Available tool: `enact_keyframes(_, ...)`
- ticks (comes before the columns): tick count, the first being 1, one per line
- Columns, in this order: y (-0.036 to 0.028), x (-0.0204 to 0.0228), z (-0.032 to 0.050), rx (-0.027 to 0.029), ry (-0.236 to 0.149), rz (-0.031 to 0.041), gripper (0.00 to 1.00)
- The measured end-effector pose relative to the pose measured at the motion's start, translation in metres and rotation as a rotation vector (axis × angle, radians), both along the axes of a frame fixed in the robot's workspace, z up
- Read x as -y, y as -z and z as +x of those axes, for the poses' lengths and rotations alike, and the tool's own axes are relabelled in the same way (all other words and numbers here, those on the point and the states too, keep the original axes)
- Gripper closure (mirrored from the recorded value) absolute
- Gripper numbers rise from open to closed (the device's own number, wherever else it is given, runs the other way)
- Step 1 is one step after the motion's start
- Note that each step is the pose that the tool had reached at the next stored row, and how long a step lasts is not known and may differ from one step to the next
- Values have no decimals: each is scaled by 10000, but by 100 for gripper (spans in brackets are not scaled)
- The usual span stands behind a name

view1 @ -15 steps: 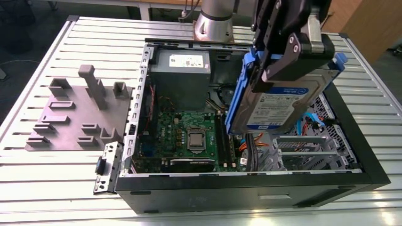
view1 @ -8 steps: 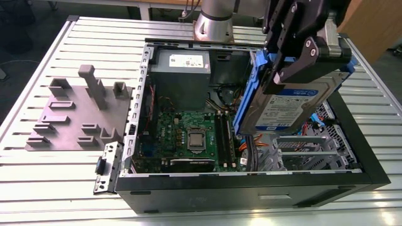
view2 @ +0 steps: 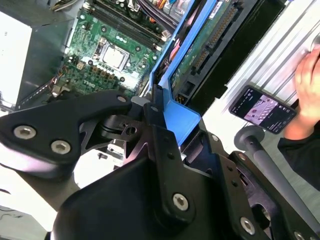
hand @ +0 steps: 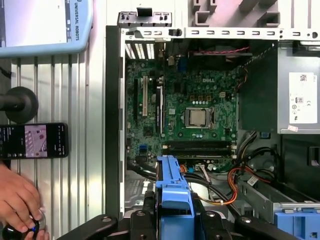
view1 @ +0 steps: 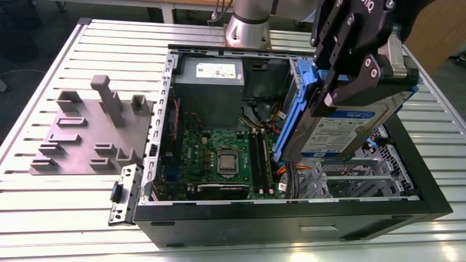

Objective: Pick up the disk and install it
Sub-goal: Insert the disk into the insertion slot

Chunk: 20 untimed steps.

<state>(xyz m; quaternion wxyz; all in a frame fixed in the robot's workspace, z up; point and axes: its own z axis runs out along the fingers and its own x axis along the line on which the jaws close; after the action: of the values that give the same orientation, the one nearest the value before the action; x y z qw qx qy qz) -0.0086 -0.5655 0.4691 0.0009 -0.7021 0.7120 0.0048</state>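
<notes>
Open computer case (view1: 437,180) lying on a slatted table (view1: 43,218), seen at the stage where pick-up is complete and installation is not.

- **Gripper** (view1: 364,93) — hangs over the case toward the exterior view's right, its fingers closed onto the disk (view1: 342,131) from two sides. It has a firm hold, with no gap visible at the contact.
- **Disk** — clear of every surface and steeply tilted, with the labelled face toward the exterior camera and the blue frame (view1: 295,109) along the edge facing the exterior view's left. In the second wrist view the frame (view2: 180,117) runs out from between the fingers, with the computer's motherboard visible beside it.
- **Position** — the disk's low end sits above the metal drive cage (view1: 357,180) in the near corner at the exterior view's right, just beside the motherboard (view1: 218,158). It appears not to touch the cage, though the exact clearance cannot be judged.
- **Progress** — judged from this, the disk is grasped, lifted and carried over the case. Seating it in a bay is the part not yet done, since it is neither level nor engaged with any rail.
- **Surroundings** — a grey fixture plate (view1: 87,131) lies on the table at the exterior view's left. In the first wrist view a person's hand (hand: 17,200) rests near a phone (hand: 32,141) outside the case.
</notes>
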Motion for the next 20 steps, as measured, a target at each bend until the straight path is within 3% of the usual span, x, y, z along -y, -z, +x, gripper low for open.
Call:
enact_keyframes(9, 65, 39, 218, 0, -1, -1, 63)
enact_keyframes(20, 75, 40, 222, 0, -1, 1, 63)
